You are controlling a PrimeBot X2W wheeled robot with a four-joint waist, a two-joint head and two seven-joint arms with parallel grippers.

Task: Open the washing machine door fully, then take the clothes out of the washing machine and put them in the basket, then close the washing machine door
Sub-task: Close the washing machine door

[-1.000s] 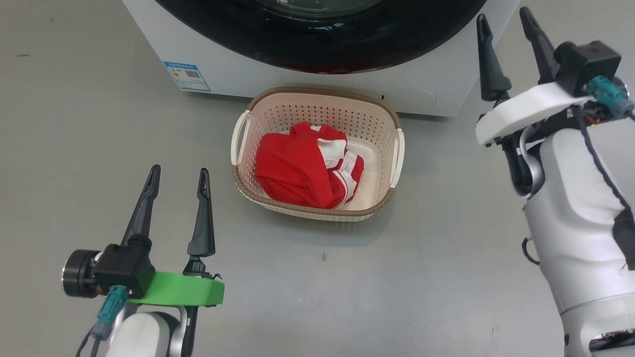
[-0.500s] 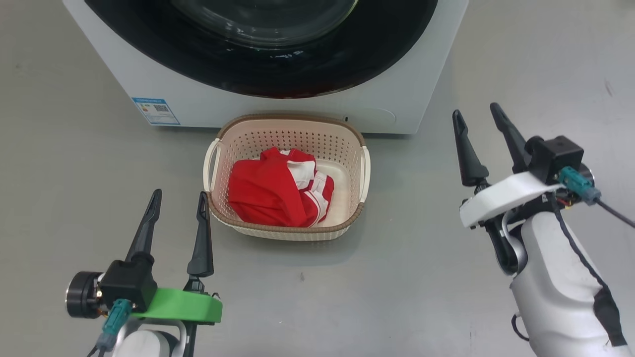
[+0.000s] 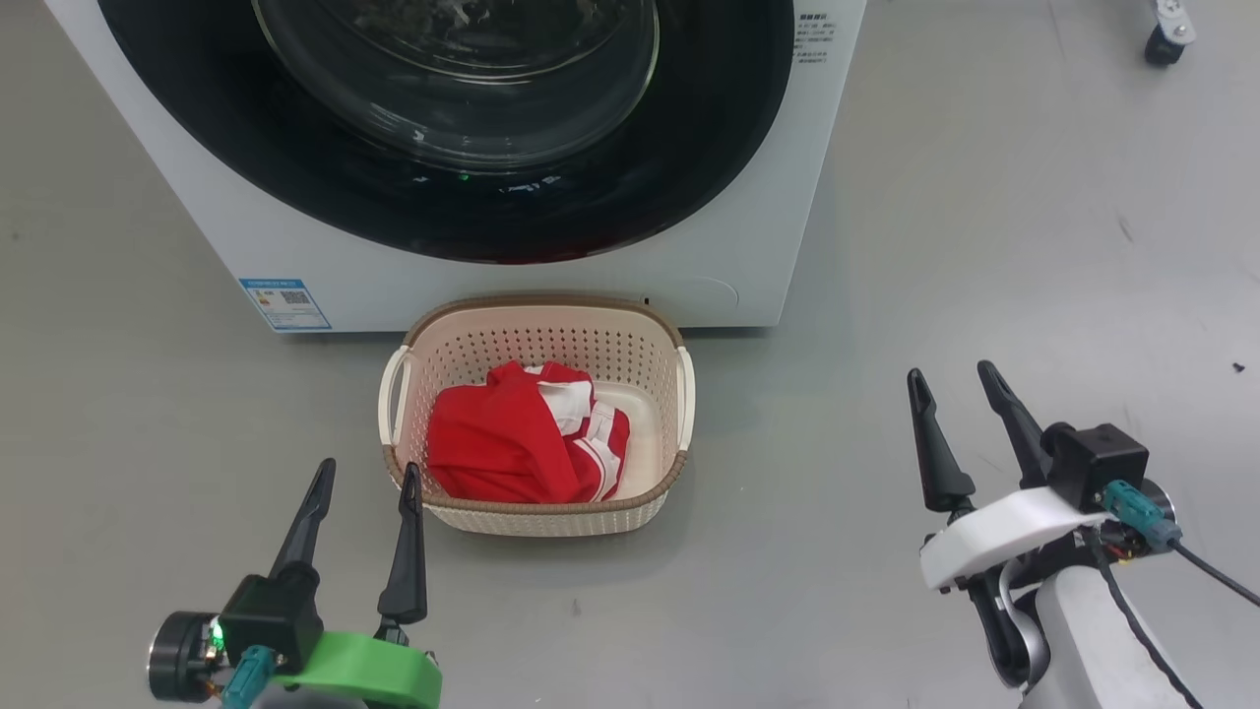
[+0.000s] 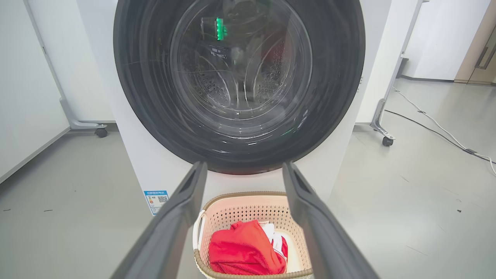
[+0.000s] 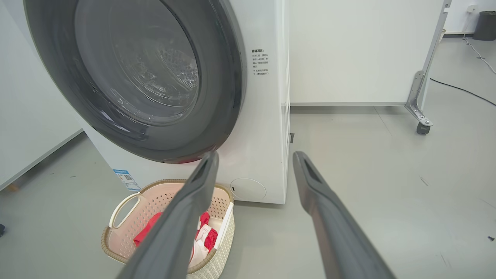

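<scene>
1. The washing machine door [image 3: 453, 108] was seen shut flush against the washing machine [image 3: 787, 148]; it was judged latched, so no further push was needed.
2. The clothes [image 3: 517, 448] were found inside the basket [image 3: 536, 303], just before the machine.
3. The left gripper [image 3: 367, 468] and right gripper [image 3: 950, 371] were spread wide and empty; they were best drawn away clear of the basket.

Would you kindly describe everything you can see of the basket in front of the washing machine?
The basket is small, cream, rectangular plastic with perforated walls, a brown woven-look rim and a white handle on each side. It stands upright on the grey floor, close before the washing machine, and holds the crumpled red-and-white clothes.
</scene>
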